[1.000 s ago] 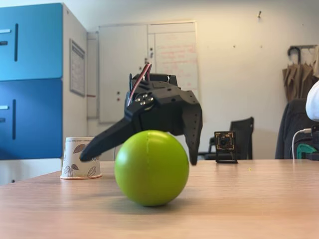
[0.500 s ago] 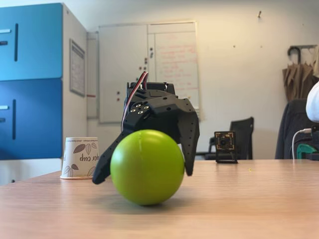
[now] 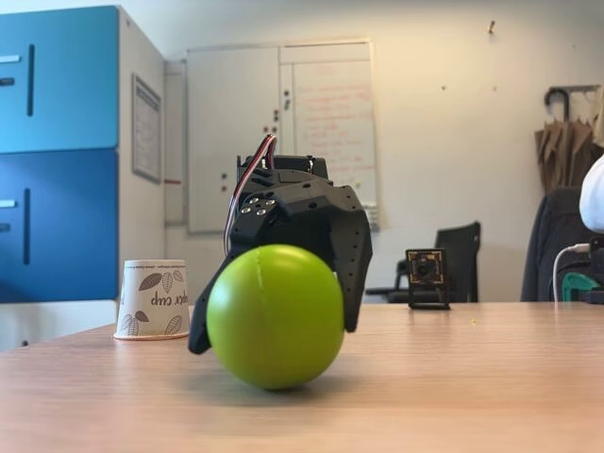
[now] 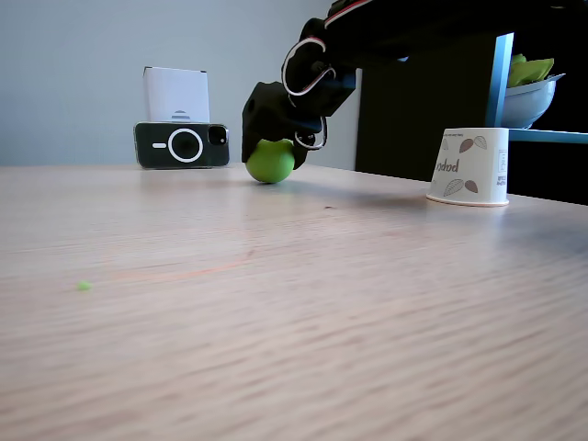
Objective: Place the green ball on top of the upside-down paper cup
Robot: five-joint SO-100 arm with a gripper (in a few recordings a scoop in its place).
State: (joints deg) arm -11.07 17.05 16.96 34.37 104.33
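The green ball (image 3: 275, 317) (image 4: 270, 161), resting on the table (image 3: 472, 396), is being straddled and touched by the spread gripper (image 3: 272, 328) (image 4: 272, 138).

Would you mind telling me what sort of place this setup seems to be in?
Probably an office or meeting room: a wall whiteboard, blue lockers and a black chair stand behind the wooden table.

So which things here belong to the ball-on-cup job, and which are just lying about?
Job:
- green ball, on the table, gripper straddling it
- upside-down paper cup, standing apart

Lying about:
- small camera on a stand
- phone propped on its side
- white box behind it
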